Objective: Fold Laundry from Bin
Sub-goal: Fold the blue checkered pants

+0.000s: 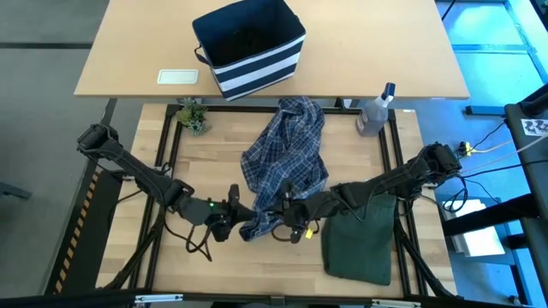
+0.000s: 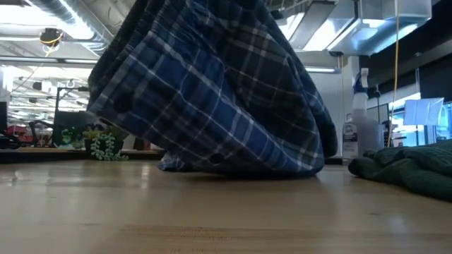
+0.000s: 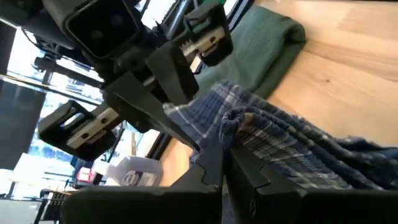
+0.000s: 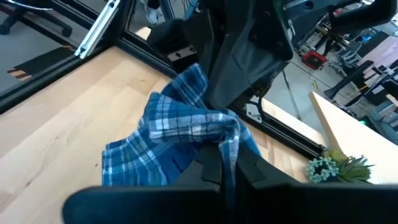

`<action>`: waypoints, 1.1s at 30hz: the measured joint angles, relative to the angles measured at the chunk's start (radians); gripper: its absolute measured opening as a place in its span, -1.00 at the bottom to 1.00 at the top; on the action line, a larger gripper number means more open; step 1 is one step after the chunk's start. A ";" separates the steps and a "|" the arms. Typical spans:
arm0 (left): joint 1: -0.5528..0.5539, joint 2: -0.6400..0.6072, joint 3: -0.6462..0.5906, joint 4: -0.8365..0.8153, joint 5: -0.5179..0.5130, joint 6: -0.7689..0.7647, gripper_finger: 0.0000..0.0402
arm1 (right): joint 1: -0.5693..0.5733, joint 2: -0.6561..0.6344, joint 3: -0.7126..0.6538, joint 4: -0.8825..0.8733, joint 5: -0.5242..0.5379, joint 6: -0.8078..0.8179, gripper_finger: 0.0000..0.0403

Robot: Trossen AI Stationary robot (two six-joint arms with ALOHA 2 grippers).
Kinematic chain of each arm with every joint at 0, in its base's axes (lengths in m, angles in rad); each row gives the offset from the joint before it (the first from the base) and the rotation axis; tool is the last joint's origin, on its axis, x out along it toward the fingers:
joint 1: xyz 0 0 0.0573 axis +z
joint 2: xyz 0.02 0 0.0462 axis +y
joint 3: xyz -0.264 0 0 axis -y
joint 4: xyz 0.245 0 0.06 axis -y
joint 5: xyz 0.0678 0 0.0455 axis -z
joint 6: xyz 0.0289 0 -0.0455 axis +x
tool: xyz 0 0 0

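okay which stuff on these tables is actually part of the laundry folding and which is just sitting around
Part of the job:
- plaid shirt, pinched at its near edge by the left gripper and the right gripper
- green garment, lying folded on the near table
- striped bin on the far table

Just lying about:
- spray bottle
- small plant
- white card

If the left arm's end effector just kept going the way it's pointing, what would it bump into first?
Probably the right end effector. The left end effector points across the table at it, both shut on the plaid shirt. Only bunched cloth seems to separate them, though depth is hard to judge.
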 joint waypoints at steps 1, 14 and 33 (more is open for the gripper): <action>0.001 0.000 0.000 0.004 0.002 0.000 -1.00 | 0.000 0.000 0.000 0.004 0.000 0.000 -0.99; 0.016 0.000 0.000 0.060 0.095 0.017 -1.00 | -0.006 0.000 0.000 0.049 0.000 0.032 -0.47; 0.056 0.000 0.000 0.084 0.204 0.025 -1.00 | -0.119 0.000 0.000 0.057 -0.296 0.135 -0.15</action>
